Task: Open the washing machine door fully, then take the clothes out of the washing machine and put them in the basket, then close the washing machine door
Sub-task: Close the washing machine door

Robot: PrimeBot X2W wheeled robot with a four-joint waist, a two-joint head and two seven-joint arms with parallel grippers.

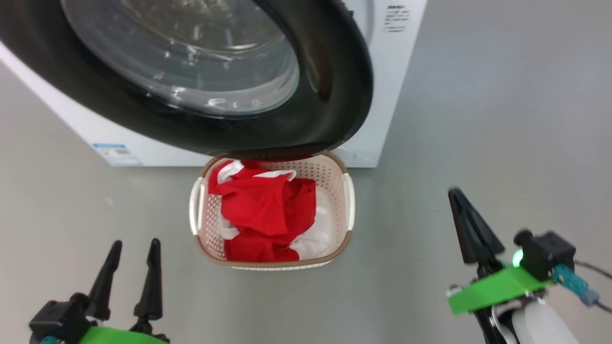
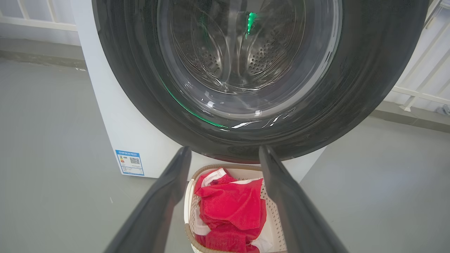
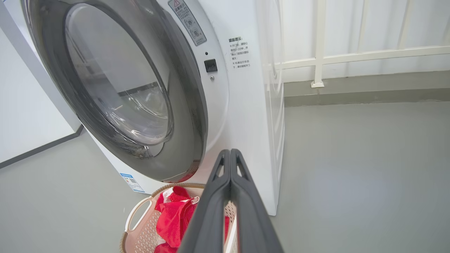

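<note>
The glossy black-rimmed round glass door point(image 1: 330, 95) is standing open at the mouth of the white boxy washing machine point(image 1: 389, 57) and hanging over the far rim of the cream perforated plastic basket point(image 1: 348, 205). Bare grey floor point(image 1: 478, 143) is lying open either side.

Foreground — left end effector point(image 2: 225, 149), fingers spread apart; between them, basket point(image 2: 190, 198) holding red clothes point(image 2: 232, 211), below washing machine door point(image 2: 140, 91).

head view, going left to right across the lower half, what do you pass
left gripper, fingers apart → basket with the red and white clothes inside → right gripper, fingers together
</note>
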